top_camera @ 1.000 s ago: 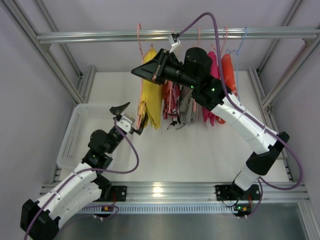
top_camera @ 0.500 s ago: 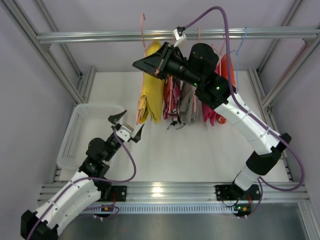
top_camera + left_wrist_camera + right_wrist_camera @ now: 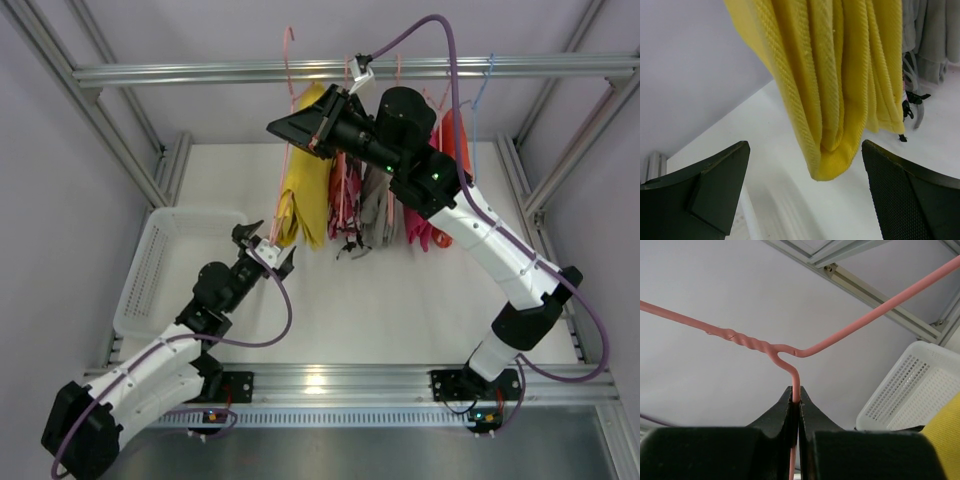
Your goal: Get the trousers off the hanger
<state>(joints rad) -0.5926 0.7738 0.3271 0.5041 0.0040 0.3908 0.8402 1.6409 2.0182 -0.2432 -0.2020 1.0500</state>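
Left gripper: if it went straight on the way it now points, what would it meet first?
Probably the lower end of the yellow trousers, which hangs centred ahead of the open left gripper; how far off is unclear.

Right gripper, clamped on the pink hanger, went up. Hanger hook now sits higher. Yellow trousers rose with it, hem farther from the near edge. Left gripper backed off from the hem toward the near edge, then swung back in, rotated. It is now just below-left of the hem, jaws apart.
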